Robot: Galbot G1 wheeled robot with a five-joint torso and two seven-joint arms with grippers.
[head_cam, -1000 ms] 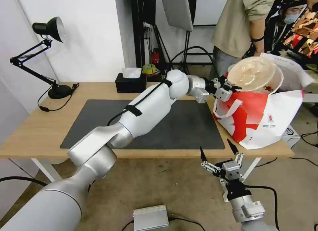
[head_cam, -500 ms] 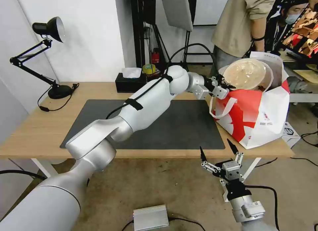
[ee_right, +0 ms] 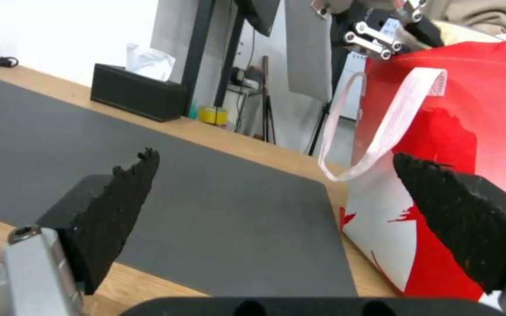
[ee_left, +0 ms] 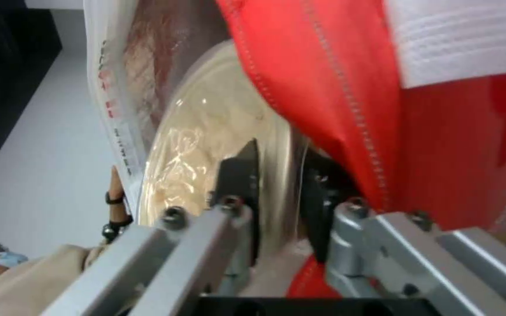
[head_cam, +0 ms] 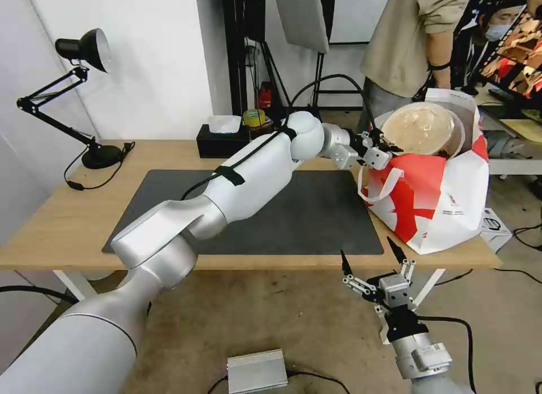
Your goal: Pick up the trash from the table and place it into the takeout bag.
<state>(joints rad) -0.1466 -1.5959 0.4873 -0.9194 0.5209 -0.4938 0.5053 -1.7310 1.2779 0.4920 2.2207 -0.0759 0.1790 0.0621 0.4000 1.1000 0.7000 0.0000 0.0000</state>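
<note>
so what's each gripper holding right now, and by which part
The left gripper is releasing the tan lidded bowl's rim, at the takeout bag mouth. The right gripper holds nothing.

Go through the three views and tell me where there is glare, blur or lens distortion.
Head view: wide-angle bending of the long light-wood table edges; soft sheen on the tan round lidded bowl being released by the left gripper. Left wrist view: bright glare streaks on the bowl's lid, the close red takeout bag soft. Right wrist view: black fingertips blurred, mat sharper.
</note>
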